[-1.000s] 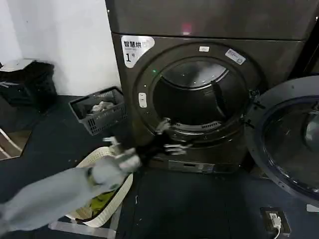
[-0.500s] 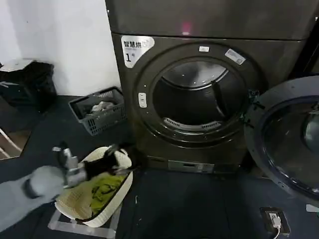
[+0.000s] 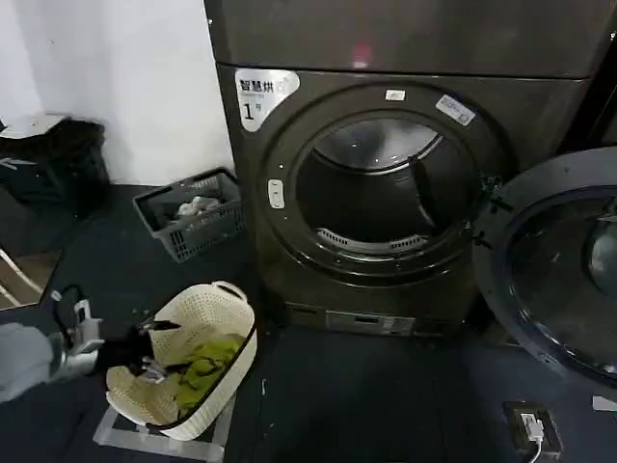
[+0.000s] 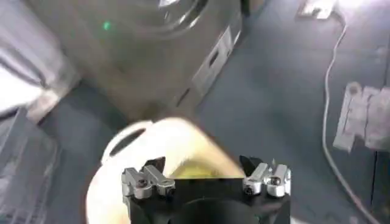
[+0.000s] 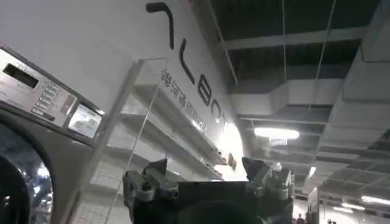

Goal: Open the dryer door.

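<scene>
The dark grey dryer [image 3: 386,58] with the white "1" sticker [image 3: 260,94] stands at the back. The dryer door [image 3: 554,270] hangs wide open, swung out to the right, its dark inner side facing me. The drum opening [image 3: 381,183] is exposed. My left gripper [image 3: 154,347] is low at the left, over the cream laundry basket [image 3: 207,313], far from the door, open and holding nothing. The left wrist view shows this gripper [image 4: 204,167] above the basket [image 4: 152,143]. My right gripper [image 5: 206,167] points up toward a ceiling, open and empty.
A grey crate [image 3: 190,214] with laundry sits on the floor left of the dryer. A black bin [image 3: 53,159] stands by the white wall. A power strip [image 3: 533,426] lies on the dark floor at the lower right. Yellow-green cloth [image 3: 202,371] lies in the basket.
My left arm has pulled back from the dryer's lower front, down and to the left, ending over the basket. The door has stayed open at the right.
</scene>
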Motion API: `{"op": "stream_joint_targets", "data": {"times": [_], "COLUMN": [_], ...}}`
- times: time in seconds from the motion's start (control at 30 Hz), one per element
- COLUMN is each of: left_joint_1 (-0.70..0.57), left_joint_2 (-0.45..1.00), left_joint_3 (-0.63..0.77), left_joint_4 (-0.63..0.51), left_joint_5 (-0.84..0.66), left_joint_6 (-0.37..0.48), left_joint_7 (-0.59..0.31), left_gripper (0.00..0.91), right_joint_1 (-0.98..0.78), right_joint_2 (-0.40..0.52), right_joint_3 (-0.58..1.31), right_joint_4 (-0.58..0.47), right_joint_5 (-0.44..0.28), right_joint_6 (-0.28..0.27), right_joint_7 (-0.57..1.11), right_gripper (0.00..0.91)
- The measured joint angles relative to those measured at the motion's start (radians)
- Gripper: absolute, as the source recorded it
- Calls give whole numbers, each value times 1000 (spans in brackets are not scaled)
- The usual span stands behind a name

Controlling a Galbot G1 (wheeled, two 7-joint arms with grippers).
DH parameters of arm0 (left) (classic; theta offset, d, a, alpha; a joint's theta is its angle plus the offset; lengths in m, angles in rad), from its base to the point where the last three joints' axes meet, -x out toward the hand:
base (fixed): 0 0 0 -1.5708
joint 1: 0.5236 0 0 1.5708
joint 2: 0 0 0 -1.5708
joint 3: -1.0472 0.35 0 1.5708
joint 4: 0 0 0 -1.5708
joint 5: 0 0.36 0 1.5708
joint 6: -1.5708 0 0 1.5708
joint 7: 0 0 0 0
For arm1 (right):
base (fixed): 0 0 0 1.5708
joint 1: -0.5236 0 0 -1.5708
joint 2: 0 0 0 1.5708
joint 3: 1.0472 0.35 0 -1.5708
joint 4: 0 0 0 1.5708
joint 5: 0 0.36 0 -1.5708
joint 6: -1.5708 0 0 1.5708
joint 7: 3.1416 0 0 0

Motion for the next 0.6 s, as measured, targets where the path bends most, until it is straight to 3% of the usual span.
{"op": "stream_joint_targets", "data": {"times": [0.2, 0.6], "left_joint_1": [10, 13], "left_joint_2": [19, 24], "left_joint_3": [-34, -53], "left_joint_4": [19, 44], "left_joint_5": [20, 80], "left_joint_6": [118, 229], "left_joint_7": [11, 75], "left_gripper": [907, 907], "right_joint_1": [-13, -22], "right_joint_2": [-5, -14], "right_joint_3": [6, 17], "right_joint_4": [-6, -12], "right_joint_5": [3, 9], "right_joint_6": [2, 4], "right_joint_7": [-1, -2], "right_gripper": [907, 907]}}
